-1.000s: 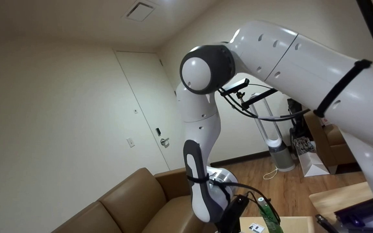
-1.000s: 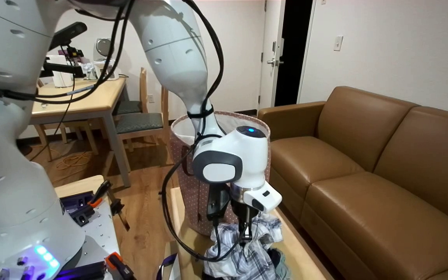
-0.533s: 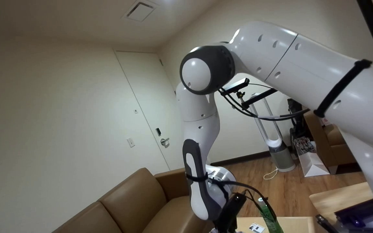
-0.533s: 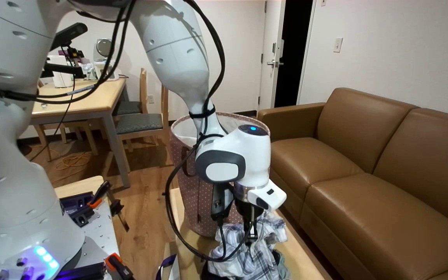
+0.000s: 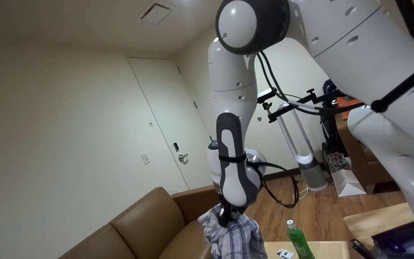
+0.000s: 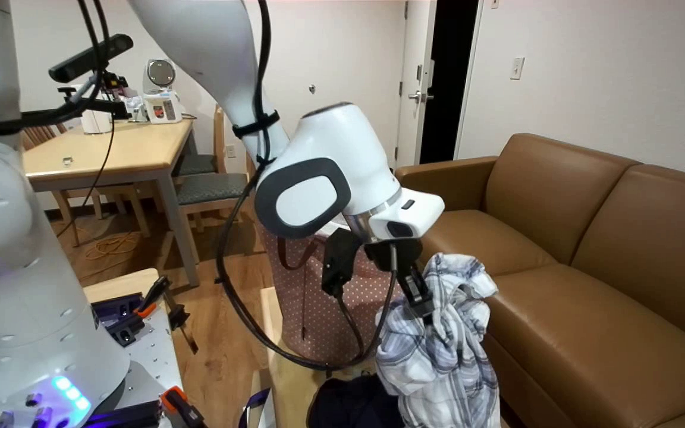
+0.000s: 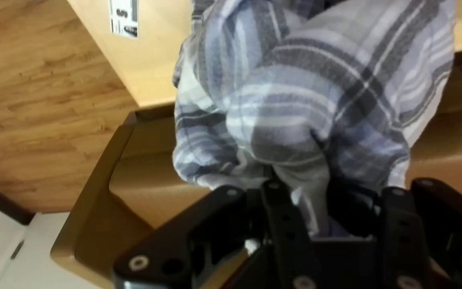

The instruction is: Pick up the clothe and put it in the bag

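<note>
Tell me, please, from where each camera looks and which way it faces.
An exterior view sits near the arm, tilted, facing the white door and ceiling vent; the arm crosses its right side, gripper near the bottom.
An exterior view appears raised, looking down over the polka-dot laundry hamper and brown leather sofa; robot base, arm and gripper show.
The wrist view sits on the wrist, facing the plaid garment; the gripper's fingers show at its bottom.
Both exterior views share the sofa, plaid garment and gripper.

Plaid cloth (image 6: 452, 371) and pincer (image 6: 424, 312) now higher (cloth's lower end unclear)
</note>
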### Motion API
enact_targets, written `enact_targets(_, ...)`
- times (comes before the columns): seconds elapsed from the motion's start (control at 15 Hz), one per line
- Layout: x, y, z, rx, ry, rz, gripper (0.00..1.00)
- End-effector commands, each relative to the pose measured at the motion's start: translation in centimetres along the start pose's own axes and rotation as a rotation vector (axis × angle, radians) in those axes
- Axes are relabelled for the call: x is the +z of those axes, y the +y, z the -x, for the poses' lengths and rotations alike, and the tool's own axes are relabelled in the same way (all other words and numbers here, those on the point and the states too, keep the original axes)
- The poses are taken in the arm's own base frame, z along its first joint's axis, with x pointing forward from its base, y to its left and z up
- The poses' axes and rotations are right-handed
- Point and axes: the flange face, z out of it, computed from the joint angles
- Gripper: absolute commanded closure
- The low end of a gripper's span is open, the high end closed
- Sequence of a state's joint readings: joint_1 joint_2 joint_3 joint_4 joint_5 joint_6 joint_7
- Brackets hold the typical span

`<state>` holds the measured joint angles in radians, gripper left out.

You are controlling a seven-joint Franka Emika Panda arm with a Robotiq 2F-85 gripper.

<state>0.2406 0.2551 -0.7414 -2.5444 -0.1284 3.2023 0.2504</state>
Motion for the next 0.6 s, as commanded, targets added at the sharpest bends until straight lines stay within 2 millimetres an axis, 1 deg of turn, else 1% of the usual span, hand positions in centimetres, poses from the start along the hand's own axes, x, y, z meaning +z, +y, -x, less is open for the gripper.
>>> enact_targets(0.0, -0.5, 0.5, -0.1, 0.007, 0.013, 0.001, 0.89)
enact_targets(0.27, 0.0, -0.1, 0.4, -0.006, -0.002, 0.0, 0.89)
enact_targets(0.33, -0.2, -0.4, 0.4, -0.024, -0.012, -0.013, 0.93)
enact_targets(0.4, -0.6, -0.4, 0.1, -0.04, -0.006, -0.016, 0.93)
enact_targets(0.53, -2.2, -0.6, -0.9, -0.08, -0.004, -0.031, 0.93)
